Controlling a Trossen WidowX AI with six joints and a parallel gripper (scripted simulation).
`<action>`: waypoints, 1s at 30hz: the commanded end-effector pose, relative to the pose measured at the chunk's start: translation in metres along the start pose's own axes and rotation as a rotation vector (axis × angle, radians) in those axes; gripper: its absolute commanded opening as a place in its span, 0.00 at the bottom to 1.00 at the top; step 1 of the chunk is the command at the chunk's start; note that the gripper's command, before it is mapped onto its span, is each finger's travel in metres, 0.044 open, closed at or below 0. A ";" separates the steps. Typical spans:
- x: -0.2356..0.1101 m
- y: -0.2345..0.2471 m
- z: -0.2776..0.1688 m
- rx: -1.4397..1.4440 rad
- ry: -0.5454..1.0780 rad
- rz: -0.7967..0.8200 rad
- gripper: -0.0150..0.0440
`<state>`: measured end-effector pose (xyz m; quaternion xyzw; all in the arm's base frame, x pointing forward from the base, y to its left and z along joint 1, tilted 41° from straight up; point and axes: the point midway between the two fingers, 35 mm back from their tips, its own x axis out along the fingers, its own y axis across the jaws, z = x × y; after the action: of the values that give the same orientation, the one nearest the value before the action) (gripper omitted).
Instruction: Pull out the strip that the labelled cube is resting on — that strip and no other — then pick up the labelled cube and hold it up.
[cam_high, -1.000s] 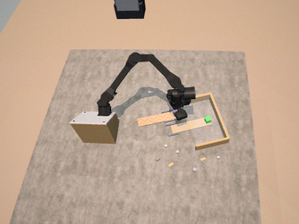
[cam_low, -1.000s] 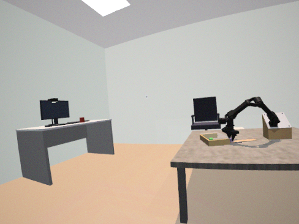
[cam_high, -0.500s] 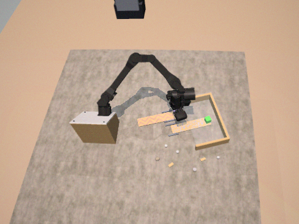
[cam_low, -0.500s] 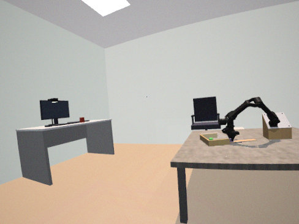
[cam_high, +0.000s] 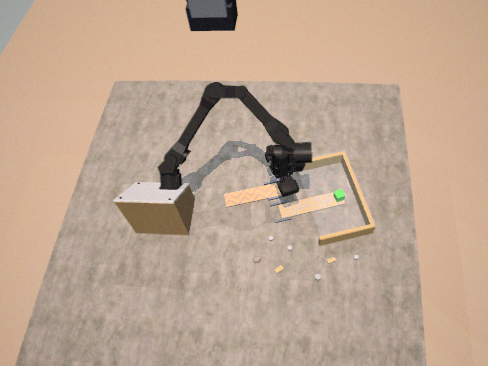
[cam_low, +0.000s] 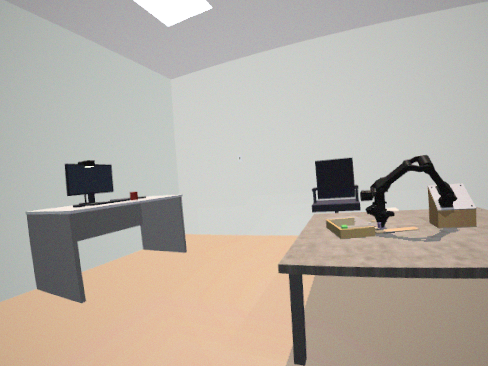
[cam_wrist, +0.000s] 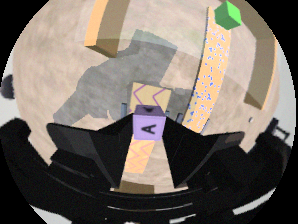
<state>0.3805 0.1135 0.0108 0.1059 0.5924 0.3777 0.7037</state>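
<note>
My gripper (cam_high: 288, 190) (cam_wrist: 148, 116) (cam_low: 381, 223) is shut on the purple cube labelled "A" (cam_wrist: 148, 121), low over the right end of the orange zigzag strip (cam_high: 245, 196) (cam_wrist: 137, 159). The cube sits between the fingers, with the strip showing under it in the wrist view; the gripper hides the cube in the top view. A second orange strip with blue dots (cam_high: 310, 205) (cam_wrist: 212, 76) lies just to the right and carries a green cube (cam_high: 339, 195) (cam_wrist: 229, 15) at its far end.
A low wooden fence (cam_high: 357, 185) (cam_wrist: 109, 10) (cam_low: 350, 231) wraps around the strips' right side. Small white balls (cam_high: 289, 247) and tan bits (cam_high: 278, 269) lie scattered in front. The arm's wooden base box (cam_high: 155, 212) stands to the left.
</note>
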 end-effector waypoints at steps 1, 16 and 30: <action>-0.013 0.003 -0.018 0.003 0.000 0.001 0.25; -0.025 0.010 -0.058 0.007 0.002 0.002 0.25; -0.039 0.014 -0.086 0.009 0.004 0.001 0.25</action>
<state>0.2967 0.0809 0.0155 0.1095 0.5980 0.3765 0.6991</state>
